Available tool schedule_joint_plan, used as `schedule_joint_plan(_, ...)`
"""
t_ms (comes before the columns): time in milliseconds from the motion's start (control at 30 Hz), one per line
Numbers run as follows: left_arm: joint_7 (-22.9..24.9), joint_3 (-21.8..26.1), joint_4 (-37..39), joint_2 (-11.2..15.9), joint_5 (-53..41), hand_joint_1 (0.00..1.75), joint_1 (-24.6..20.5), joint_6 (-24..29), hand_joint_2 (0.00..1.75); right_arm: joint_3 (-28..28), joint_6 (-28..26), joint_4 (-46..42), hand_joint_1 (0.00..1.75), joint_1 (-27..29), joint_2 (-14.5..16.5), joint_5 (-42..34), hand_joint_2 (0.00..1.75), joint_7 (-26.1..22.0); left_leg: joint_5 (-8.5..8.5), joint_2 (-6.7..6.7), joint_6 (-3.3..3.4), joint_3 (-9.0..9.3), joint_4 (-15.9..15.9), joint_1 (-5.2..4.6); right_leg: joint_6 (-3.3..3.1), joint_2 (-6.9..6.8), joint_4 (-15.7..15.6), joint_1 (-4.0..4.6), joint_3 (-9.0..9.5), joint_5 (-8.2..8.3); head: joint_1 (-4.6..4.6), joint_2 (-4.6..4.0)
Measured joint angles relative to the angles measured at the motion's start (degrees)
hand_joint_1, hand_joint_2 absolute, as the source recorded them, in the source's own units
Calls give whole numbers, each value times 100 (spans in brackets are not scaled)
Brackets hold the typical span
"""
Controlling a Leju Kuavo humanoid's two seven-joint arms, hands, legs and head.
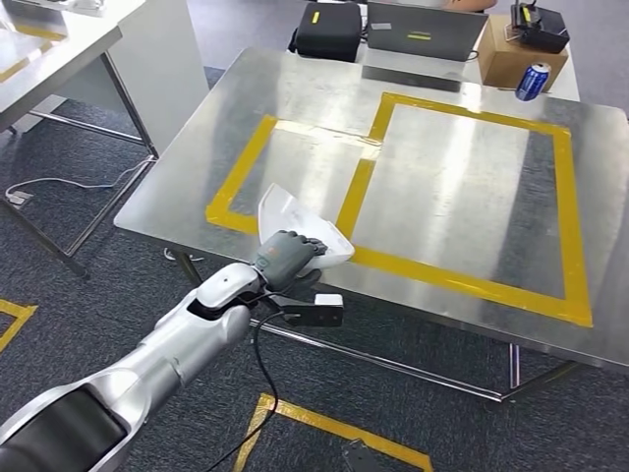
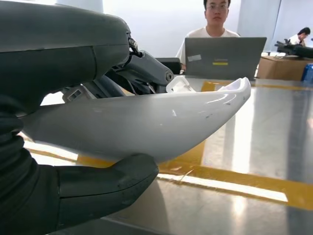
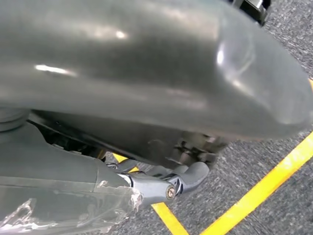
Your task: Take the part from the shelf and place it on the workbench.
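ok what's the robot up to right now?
The left hand holds a white curved part over the near edge of the metal workbench, by the yellow tape outline. The part looks not yet set down. The right hand hangs over the carpet. A person sits behind a laptop across the bench.

Left hand (image 2: 92, 122) gripping a white curved part (image 2: 155, 125), thumb (image 2: 107, 183) under it and fingers (image 2: 147, 68) over its top edge, just above a shiny metal surface (image 2: 258, 147) with yellow tape (image 2: 236, 183). Beyond, a person (image 2: 215, 19) behind a grey laptop (image 2: 225, 58).
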Motion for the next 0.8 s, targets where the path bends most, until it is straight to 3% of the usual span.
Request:
schedule_joint_plan(67,-15,8,16,-12,66,175,-49,-34,175,-25,33,-2,0,-12,13,1,0,11,-34,-5,-58,-10,48,-17,-35,-25,-528,-22,264,124,28,0)
schedule_joint_plan(133,-19,21,36,-8,125,175,-73,-66,175,-77,45,-2,0,-3,23,-8,0,19,-14,-7,-30,-37,65,-43,-127,1,-622,-34,296,96,19,0)
schedule_joint_plan(233,-10,41,74,-3,161,175,-84,-103,175,-138,43,-2,0,41,26,-14,0,25,41,-7,70,-35,51,-48,-162,62,-622,-27,279,111,-10,0)
schedule_joint_plan(300,108,42,116,-9,71,175,-132,-126,175,-157,52,-1,0,49,26,-8,0,46,44,-5,79,-22,19,-40,-199,88,-620,-10,268,110,-10,0)
schedule_joint_plan(500,467,25,378,-33,-134,175,-415,-187,175,-253,143,0,0,46,23,12,0,44,56,-2,-167,-27,-46,3,-275,91,-615,31,232,134,-4,0)
schedule_joint_plan(600,579,25,504,-51,-194,175,-500,-210,175,-283,198,0,0,41,23,15,0,43,63,-2,-185,-34,-44,-1,-281,90,-619,28,234,151,-2,0)
schedule_joint_plan(800,814,21,785,-69,-294,175,-713,-187,175,-332,331,0,0,41,23,41,0,26,82,-2,-161,-46,-40,-21,-256,89,-652,13,241,193,-2,0)
